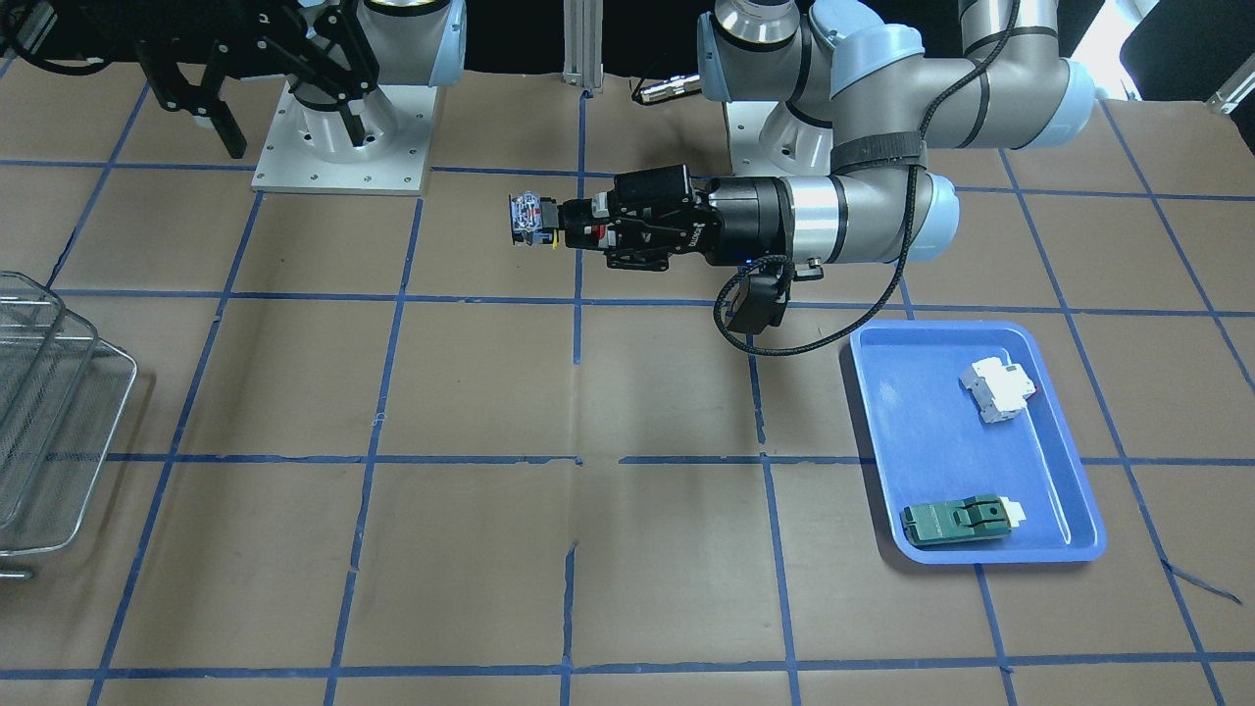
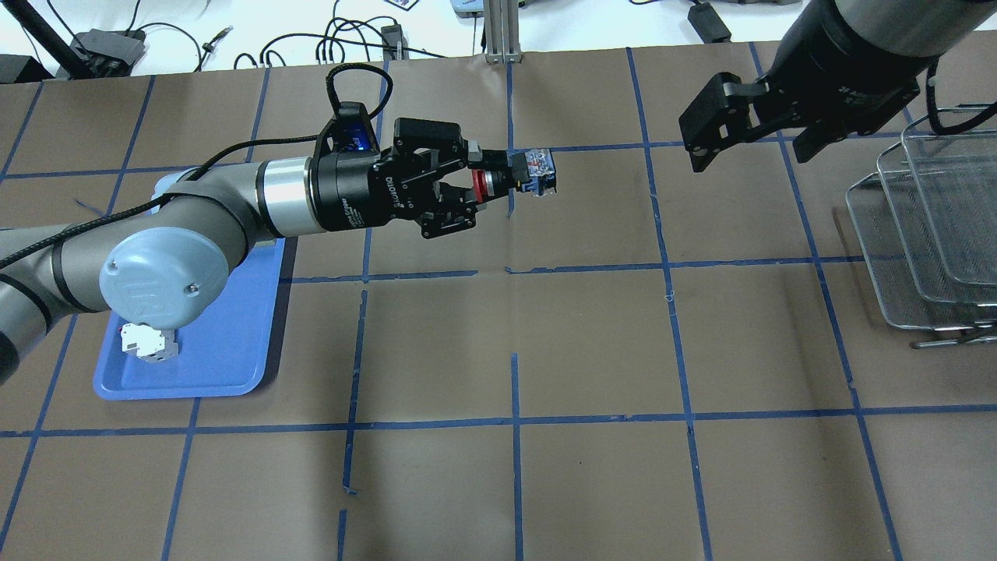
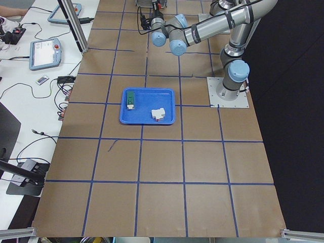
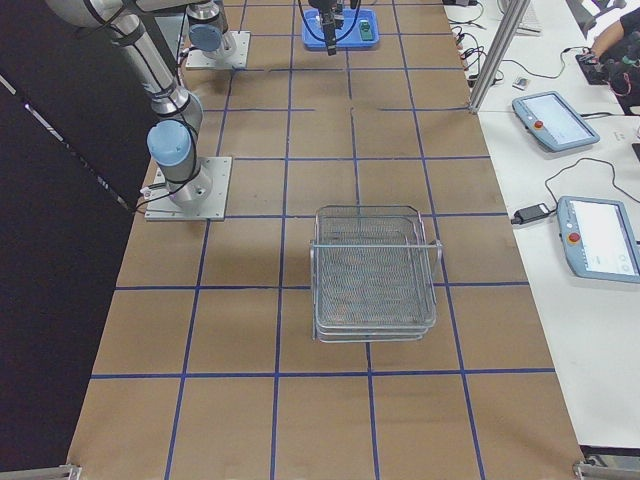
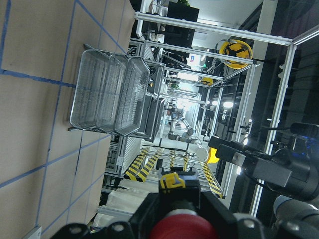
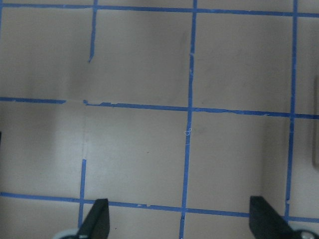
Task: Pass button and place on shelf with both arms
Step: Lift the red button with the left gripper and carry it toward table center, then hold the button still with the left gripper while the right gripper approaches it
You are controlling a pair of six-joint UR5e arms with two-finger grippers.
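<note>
My left gripper (image 2: 498,178) is shut on the button (image 2: 536,171) and holds it level above the middle of the table. The red cap (image 2: 484,185) sits between the fingers and the blue-and-clear base points toward the right arm. It also shows in the front view (image 1: 532,220), and the cap fills the bottom of the left wrist view (image 5: 182,231). My right gripper (image 2: 752,136) is open and empty, some way from the button; its fingertips (image 6: 97,221) stand wide apart over bare table. The wire-mesh shelf (image 2: 919,234) stands at the table's right end.
A blue tray (image 1: 912,412) on the left arm's side holds a white breaker (image 1: 997,389) and a dark green switch block (image 1: 956,520). The brown table (image 2: 592,343) has a blue tape grid. Both arm bases stand at the robot's edge.
</note>
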